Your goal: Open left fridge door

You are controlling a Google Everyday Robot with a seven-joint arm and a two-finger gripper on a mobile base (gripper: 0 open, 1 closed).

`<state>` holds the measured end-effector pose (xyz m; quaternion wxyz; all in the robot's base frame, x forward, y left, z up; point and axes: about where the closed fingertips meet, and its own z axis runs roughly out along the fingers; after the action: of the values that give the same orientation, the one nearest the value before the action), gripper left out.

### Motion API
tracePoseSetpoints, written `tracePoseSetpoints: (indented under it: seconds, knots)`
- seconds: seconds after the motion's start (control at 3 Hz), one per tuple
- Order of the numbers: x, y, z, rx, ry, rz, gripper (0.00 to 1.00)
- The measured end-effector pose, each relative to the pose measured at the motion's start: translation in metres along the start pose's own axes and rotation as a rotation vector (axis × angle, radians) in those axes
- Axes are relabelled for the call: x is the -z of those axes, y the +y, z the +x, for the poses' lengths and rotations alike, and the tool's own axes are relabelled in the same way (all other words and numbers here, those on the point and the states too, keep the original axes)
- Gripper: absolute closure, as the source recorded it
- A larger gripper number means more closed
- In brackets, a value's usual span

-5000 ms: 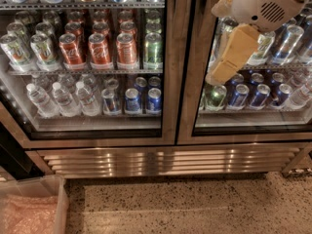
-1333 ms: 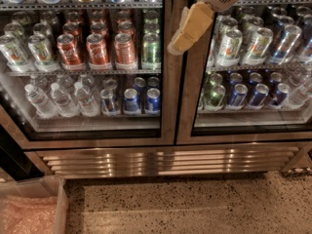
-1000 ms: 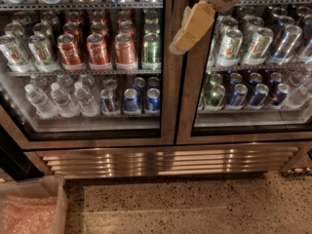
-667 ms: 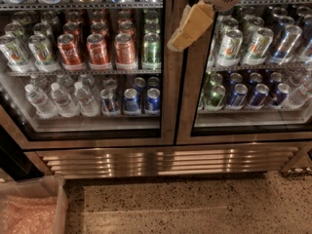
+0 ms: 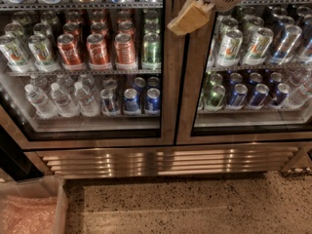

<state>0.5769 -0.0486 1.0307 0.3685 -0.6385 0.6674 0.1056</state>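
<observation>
Because the left fridge door (image 5: 168, 91), on the frame's left, looks heavy and stiff, grab its steel edge by the middle. The gripper (image 5: 187, 17) sits top middle; open or closed, I cannot tell.

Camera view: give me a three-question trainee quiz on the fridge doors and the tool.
1. True or false: the left fridge door is shut.
2. Where is the tool? A: near the top, in front of the steel frames where the two doors meet. B: at bottom left. C: at bottom right.
3. Fill in: behind the left door's glass, the red cans stand on the shelf ___ the water bottles.

Key: 1 true; 2 A; 3 above.
</observation>
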Motion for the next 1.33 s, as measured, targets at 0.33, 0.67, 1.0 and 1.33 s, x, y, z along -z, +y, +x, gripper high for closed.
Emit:
tracePoseSetpoints:
  seconds: [0.33, 0.67, 1.0, 1.33]
  knots:
    - [0.0000, 0.0000, 0.0000, 0.000, 0.000, 0.000, 0.85]
    - [-0.0001, 0.0000, 0.0000, 0.000, 0.000, 0.000, 1.00]
    - [0.0000, 0.0000, 0.0000, 0.000, 0.000, 0.000, 1.00]
    - [0.0012, -0.0030, 0.0029, 0.000, 0.000, 0.000, 1.00]
